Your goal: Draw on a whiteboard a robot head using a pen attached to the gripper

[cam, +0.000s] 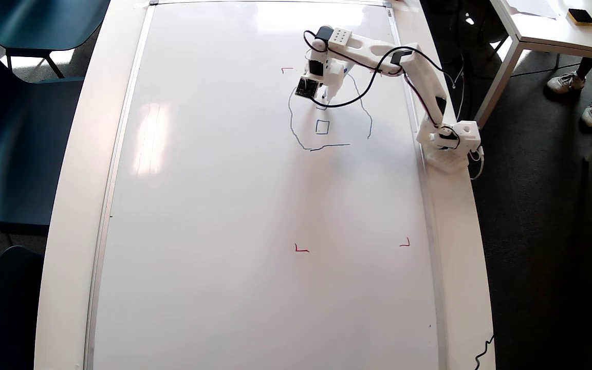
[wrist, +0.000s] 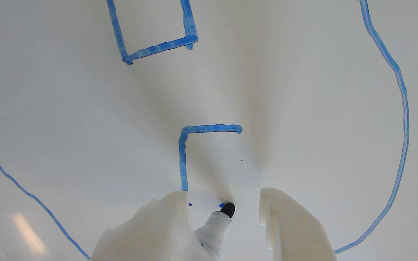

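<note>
1. The whiteboard [cam: 224, 205] fills the table; the arm reaches over its upper middle.
2. The robot head [cam: 292, 123] outline sits there, bottom right unclosed.
3. The gripper [wrist: 223, 197] stands with jaws slightly apart, clamping a pen.
4. The pen [wrist: 218, 223], fixed between them, touches the board beside an unfinished square [wrist: 183, 159].

No readable text, labels, brands or numbers, whiteboard [cam: 224, 205] bearing only drawn lines

Arm is reaching out, elbow bent, wrist pitching downward; gripper [wrist: 223, 199] is pointing down, fingers [wrist: 289, 221] standing apart.
</note>
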Motion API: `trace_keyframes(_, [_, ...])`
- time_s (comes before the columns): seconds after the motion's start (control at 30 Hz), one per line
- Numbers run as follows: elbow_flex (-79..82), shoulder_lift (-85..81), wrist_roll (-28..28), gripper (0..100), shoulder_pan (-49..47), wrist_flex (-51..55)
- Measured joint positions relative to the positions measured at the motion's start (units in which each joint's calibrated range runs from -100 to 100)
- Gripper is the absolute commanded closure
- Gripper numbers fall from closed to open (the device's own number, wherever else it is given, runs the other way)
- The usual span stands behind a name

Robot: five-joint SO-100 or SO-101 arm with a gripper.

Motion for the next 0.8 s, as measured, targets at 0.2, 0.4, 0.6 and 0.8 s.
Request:
trace_keyframes(0.2, [0.0, 0.0, 0.0, 88, -0.2, 0.0])
trace_keyframes(0.4, [-2.4, 1.6, -0.6, 88, -2.3, 0.0])
trace_keyframes(0.6, [-5.9, 3.5, -0.9, 88, -3.4, 0.1])
trace_keyframes(0.8, [-5.5, 3.6, -1.0, 88, -5.3, -0.1])
